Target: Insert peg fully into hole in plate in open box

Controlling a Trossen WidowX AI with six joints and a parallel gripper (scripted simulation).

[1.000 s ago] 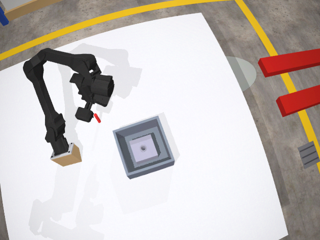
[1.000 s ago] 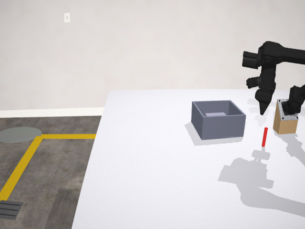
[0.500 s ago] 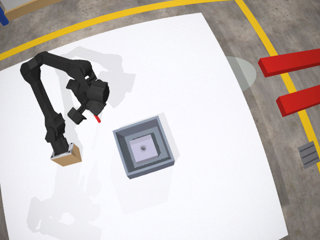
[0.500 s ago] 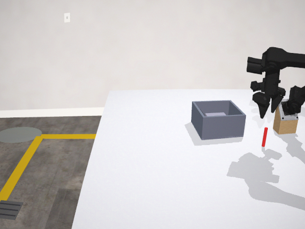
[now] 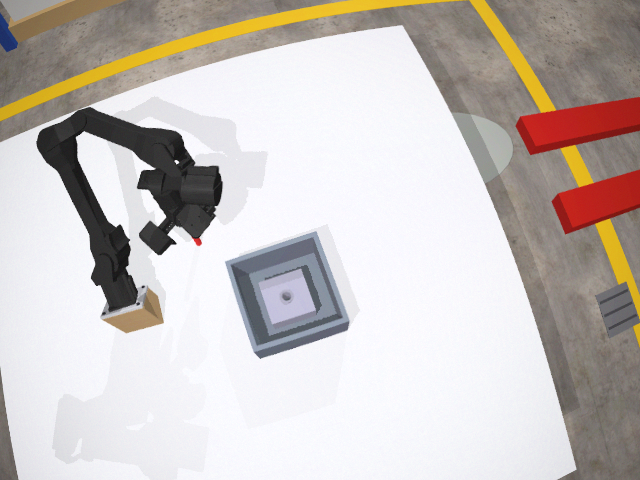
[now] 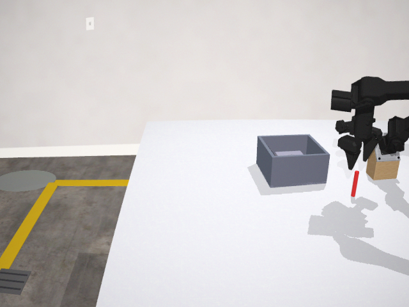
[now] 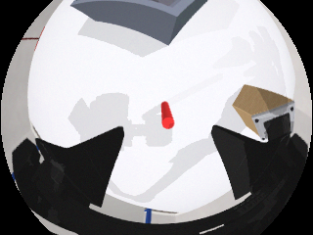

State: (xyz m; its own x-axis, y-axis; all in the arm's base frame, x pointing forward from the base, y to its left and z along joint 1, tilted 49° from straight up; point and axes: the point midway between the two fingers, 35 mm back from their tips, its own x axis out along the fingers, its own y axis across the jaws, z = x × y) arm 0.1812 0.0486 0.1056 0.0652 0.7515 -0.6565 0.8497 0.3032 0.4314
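- The red peg [image 6: 354,183] stands upright on the white counter [image 6: 204,214], at the right of the exterior view, just in front of and to the right of the grey box [image 6: 293,168] and apart from it.
- In the top view only the peg's tip [image 5: 196,241] shows, left of centre, peeking out from under the black arm's wrist; the rest is hidden.
- The gripper [image 6: 357,161] hangs above the peg with its fingers pointing down and spread wide apart; nothing is between them, and a gap shows between the fingertips and the top of the peg.
- In the wrist view the peg [image 7: 167,116] sits near the middle of the frame, between the two dark fingers at the lower left and lower right, touching neither.
- The box is open at the top; in the top view it lies just left of and below centre, with a pale square plate [image 5: 297,310] on its bottom and a small round hole [image 5: 286,296] in the middle of that plate.
- The arm rises from a wooden block [image 5: 135,319] at the left of the top view, well apart from the box.
- Beyond the counter, at the right of the top view, two red bars [image 5: 578,125] lie across a yellow line [image 5: 573,155] on the floor.
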